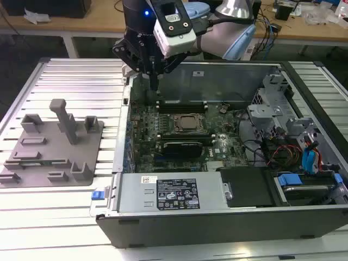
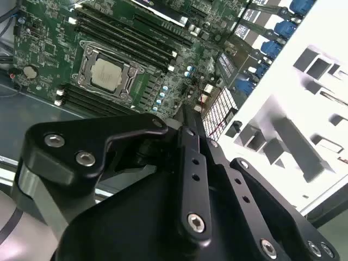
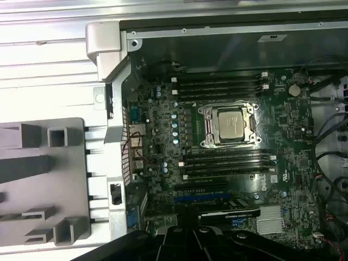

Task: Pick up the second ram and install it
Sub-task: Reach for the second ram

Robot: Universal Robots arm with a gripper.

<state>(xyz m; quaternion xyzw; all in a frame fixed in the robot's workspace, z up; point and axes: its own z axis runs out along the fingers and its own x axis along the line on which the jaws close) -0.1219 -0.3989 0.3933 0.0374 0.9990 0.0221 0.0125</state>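
A ribbed metal table (image 1: 70, 76) carries an open computer case (image 1: 217, 223) lying on its side, with a grey holder fixture (image 1: 32, 163) just beside it on the exterior view's left. The robot arm (image 1: 228, 32) reaches in over the far edge of the case. Inside the case lies the green motherboard (image 3: 283, 119), and a black expansion card (image 1: 185, 145) stands on the near side of the processor socket (image 3: 228, 125). Long black memory slots run along both sides of the socket: one group (image 3: 217, 87) towards the far wall of the case, and a similar group (image 3: 225, 163) between the socket and the card. The tool (image 1: 154, 86) hangs over the motherboard near the case's far corner on the exterior view's left, close to the end of the far group of slots. Its fingers (image 2: 187, 122) are drawn together into a single narrow tip in the second wrist view. That tip does not touch the board. Where the second ram is cannot be told: seen edge-on, the slots do not show plainly whether a stick sits in any of them.
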